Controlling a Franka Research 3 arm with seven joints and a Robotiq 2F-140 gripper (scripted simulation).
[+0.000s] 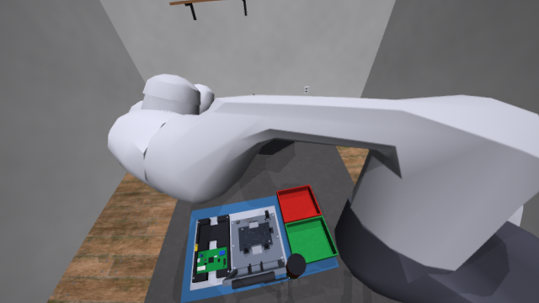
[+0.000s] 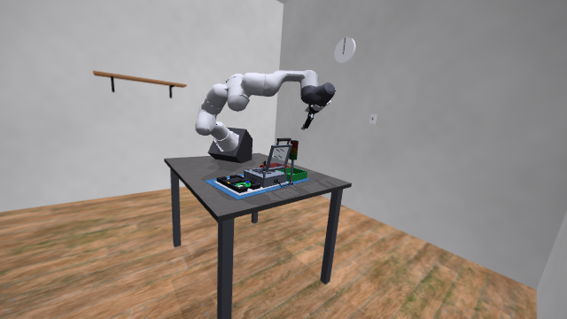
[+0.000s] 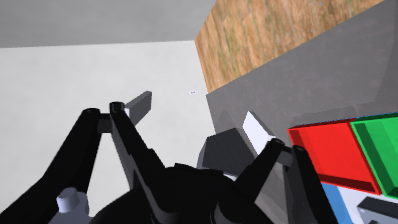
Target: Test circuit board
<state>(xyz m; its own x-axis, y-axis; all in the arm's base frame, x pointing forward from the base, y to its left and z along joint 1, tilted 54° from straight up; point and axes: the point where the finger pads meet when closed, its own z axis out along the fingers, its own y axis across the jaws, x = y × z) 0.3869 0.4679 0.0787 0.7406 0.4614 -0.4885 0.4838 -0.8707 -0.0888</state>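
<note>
Claw was spread fully apart with nothing between its fingers; we saw both pads bare in the wrist view, with wall and table behind them. It hung high in the air, touching nothing.

Well below the claw sat the surface with the blue mat and all the task parts on it. The circuit board was far below the claw, face up in one pocket of the black tray, the pocket nearer the top camera; the other pocket showed bare black. We couldn't tell from these views which way the white connector end pointed.

The tester was beside the tray, on the side nearer the claw, with its lid standing up and open and the plate exposed. The lid's handle showed as a dark bar at the near edge in the top view.

The red bin and the green bin were just beyond the tester, touching each other, both upright on the mat, closest of all the parts to the spot under the claw. In the wrist view they lay low at the right, past the right finger. The signal tower stood next to the lid by the green bin; we couldn't tell its lamp colour.
</note>
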